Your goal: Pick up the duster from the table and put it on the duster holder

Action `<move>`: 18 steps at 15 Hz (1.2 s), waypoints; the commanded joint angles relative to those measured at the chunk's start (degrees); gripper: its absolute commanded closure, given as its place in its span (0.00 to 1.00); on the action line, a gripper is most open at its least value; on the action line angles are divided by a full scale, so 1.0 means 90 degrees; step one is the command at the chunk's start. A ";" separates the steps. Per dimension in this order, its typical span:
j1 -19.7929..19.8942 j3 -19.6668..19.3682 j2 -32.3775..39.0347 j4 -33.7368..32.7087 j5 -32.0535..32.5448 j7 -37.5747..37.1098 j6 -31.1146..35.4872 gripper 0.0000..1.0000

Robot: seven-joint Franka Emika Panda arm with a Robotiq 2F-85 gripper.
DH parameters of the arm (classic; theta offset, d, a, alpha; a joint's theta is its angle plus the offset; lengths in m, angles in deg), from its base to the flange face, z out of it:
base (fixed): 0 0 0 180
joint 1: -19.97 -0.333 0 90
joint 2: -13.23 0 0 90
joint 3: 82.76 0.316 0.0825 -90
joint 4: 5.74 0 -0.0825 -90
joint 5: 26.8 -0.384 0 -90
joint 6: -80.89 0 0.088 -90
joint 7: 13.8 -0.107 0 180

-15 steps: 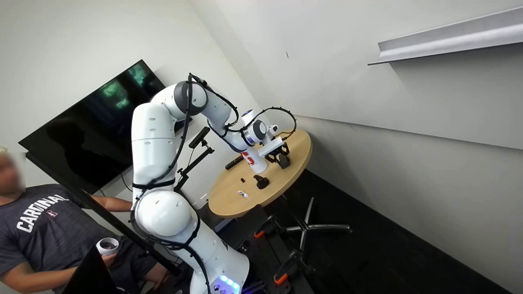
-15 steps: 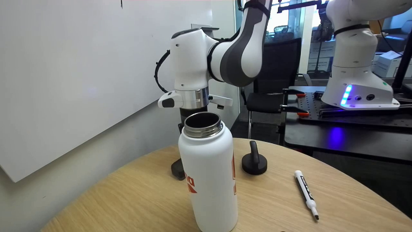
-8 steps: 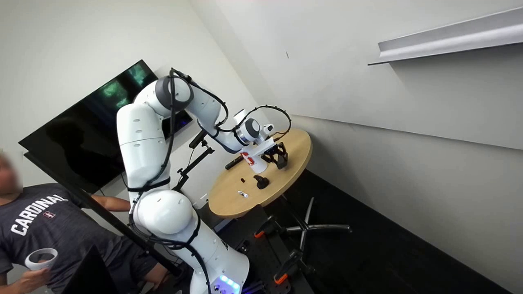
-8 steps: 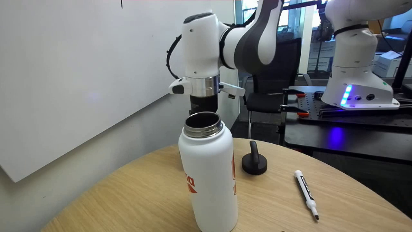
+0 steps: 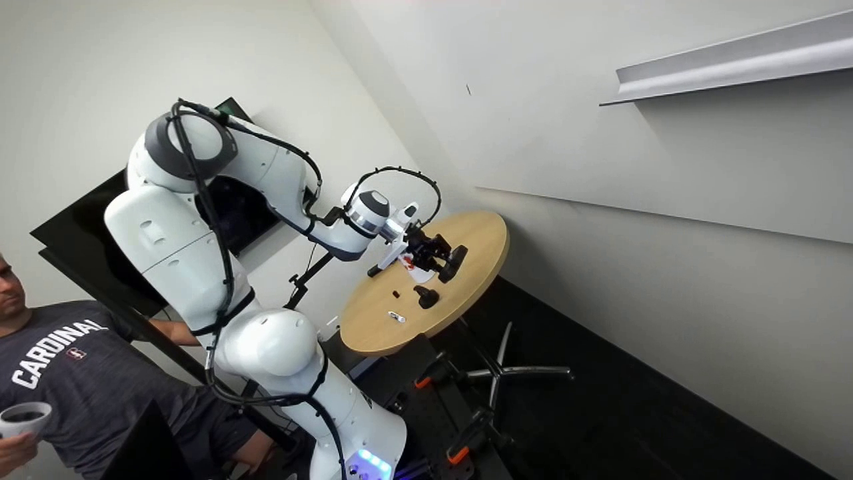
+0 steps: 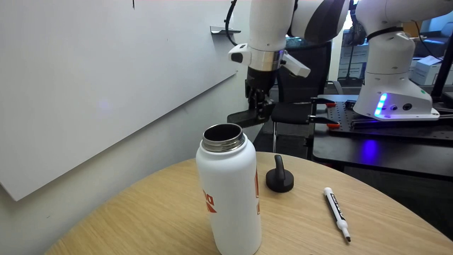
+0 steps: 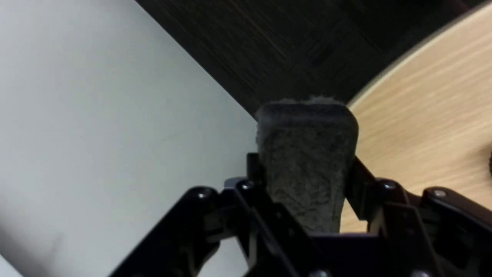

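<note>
My gripper (image 7: 306, 179) is shut on the duster (image 7: 307, 150), a dark oblong block, with one finger on each long side. In an exterior view the gripper (image 6: 260, 106) holds the duster (image 6: 242, 118) above the table (image 6: 148, 209), behind the bottle's rim. The gripper (image 5: 436, 257) and the duster (image 5: 453, 263) also show in an exterior view, in front of the round wooden table (image 5: 373, 320). The duster holder (image 5: 733, 63) is a long ledge on the white wall at the upper right. Its end (image 6: 225, 32) shows small at the back in an exterior view. It is out of the wrist view.
A white-and-red bottle (image 6: 230, 191) stands open on the table. A black cap with a loop (image 6: 279, 179) and a white marker (image 6: 336, 214) lie beside it. A black chair (image 6: 300, 81) stands behind the arm. A person (image 5: 60, 360) sits beside the robot.
The gripper has lifted the duster from near the tabletop and carried it up and back toward the robot's base. The duster now sits tilted. The arm has folded back; the bottle, cap and marker have not moved.
</note>
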 commanded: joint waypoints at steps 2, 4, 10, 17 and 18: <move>0.0588 0.0857 -0.0621 0.0449 0.0003 -0.0252 -0.0537 0.46; 0.0601 0.1055 -0.0999 0.0697 -0.0051 -0.0315 -0.0681 0.46; 0.1832 0.1042 -0.1774 0.1294 0.0171 -0.1402 -0.0257 0.71; 0.2792 0.0366 -0.2333 0.1674 0.0346 -0.2200 0.0974 0.71; 0.2786 0.0266 -0.2398 0.1641 0.0394 -0.2461 0.1046 0.71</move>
